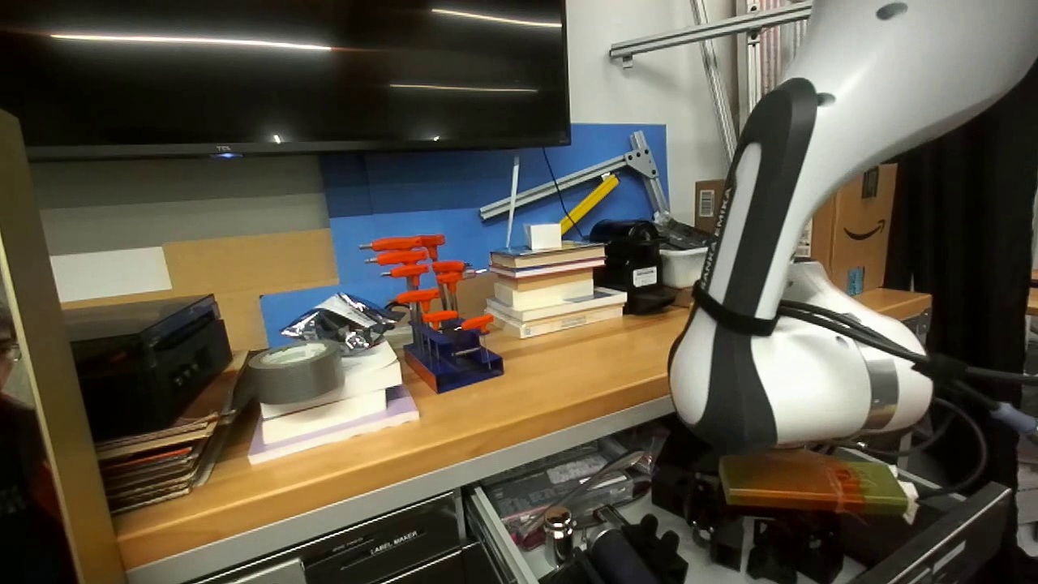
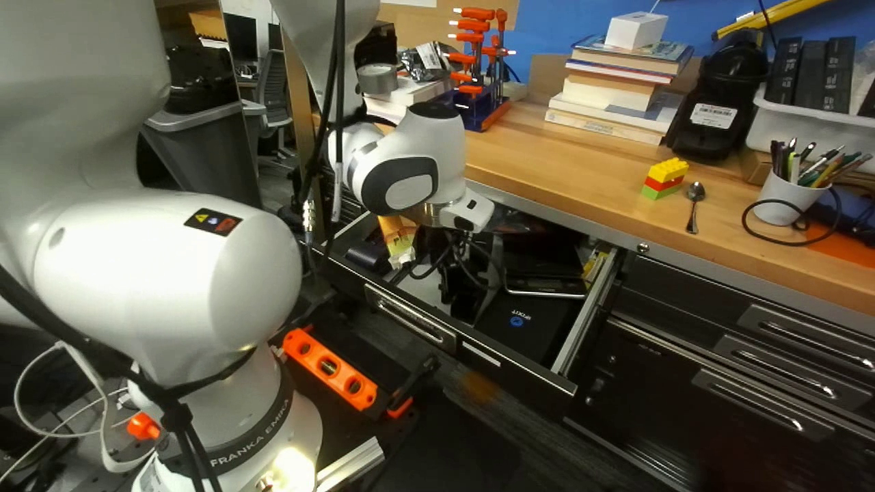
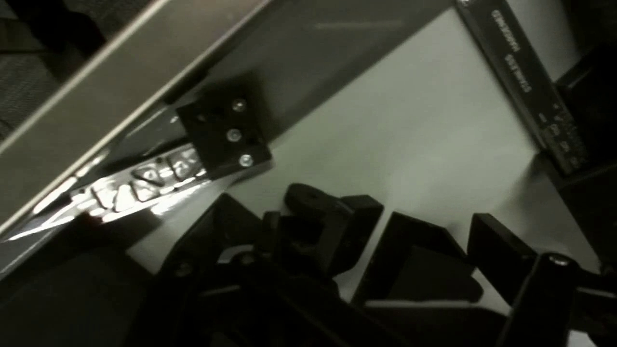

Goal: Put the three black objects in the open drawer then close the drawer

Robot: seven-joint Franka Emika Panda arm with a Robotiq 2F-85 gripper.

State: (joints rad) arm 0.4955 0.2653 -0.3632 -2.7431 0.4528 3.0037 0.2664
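Observation:
The open drawer shows in both exterior views, its dark front [image 2: 509, 365] pulled out below the bench. My gripper [image 3: 354, 221] points down into it and stands open in the wrist view, a black finger [image 3: 224, 217] at left and a finger [image 3: 503, 255] at right. Between them lie a blocky black object [image 3: 342, 231] with a rounded lug and an angular black object [image 3: 395, 260]. Both rest on the pale drawer floor. Whether the right finger touches the angular one cannot be told. Lower down, dark shapes merge in shadow. A knobbed black object [image 1: 661, 547] shows in an exterior view.
A black bar with white lettering [image 3: 525, 82] and a dark latch block [image 3: 226, 137] on the drawer wall flank the floor. A silver cylinder [image 1: 558, 531], a flat black case [image 2: 523, 331] and a dark device [image 2: 543, 263] share the drawer. The bench edge [image 1: 405, 478] overhangs it.

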